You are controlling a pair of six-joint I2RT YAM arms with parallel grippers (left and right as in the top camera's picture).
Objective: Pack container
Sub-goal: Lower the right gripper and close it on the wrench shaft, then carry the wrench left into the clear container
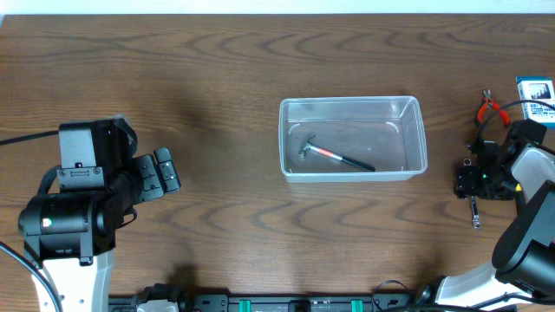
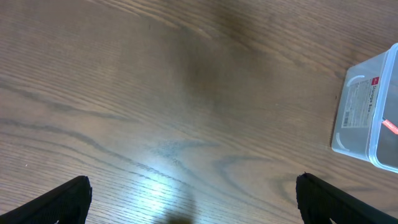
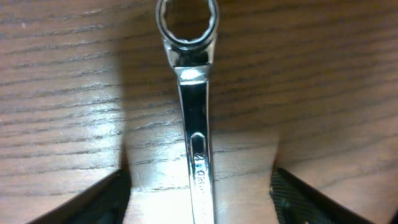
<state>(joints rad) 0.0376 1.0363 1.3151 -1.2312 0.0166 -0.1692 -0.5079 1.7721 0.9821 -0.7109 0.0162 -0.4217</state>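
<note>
Standing near the middle of the tabletop point(image 1: 217, 87), the container point(image 1: 381, 130) is upright and open at the top. A small hammer point(image 1: 334, 156) lies on its bottom, with the head toward the left.

The right end effector point(image 3: 199, 199) hangs low near the right edge of the tabletop, well apart from the container. Its two fingers point(image 3: 106, 199) stand apart, one on each side of a shiny wrench point(image 3: 194, 124) that lies flat on the wood. A strip of wood shows between each finger and the wrench, so nothing is held. Red-handled pliers point(image 1: 492, 109) and a blue-and-white box point(image 1: 536, 95) lie near this arm, on its far side.

The left end effector point(image 2: 193, 199) is at the left side, its fingertips point(image 2: 62, 202) spread wide above the wood, holding nothing.
</note>
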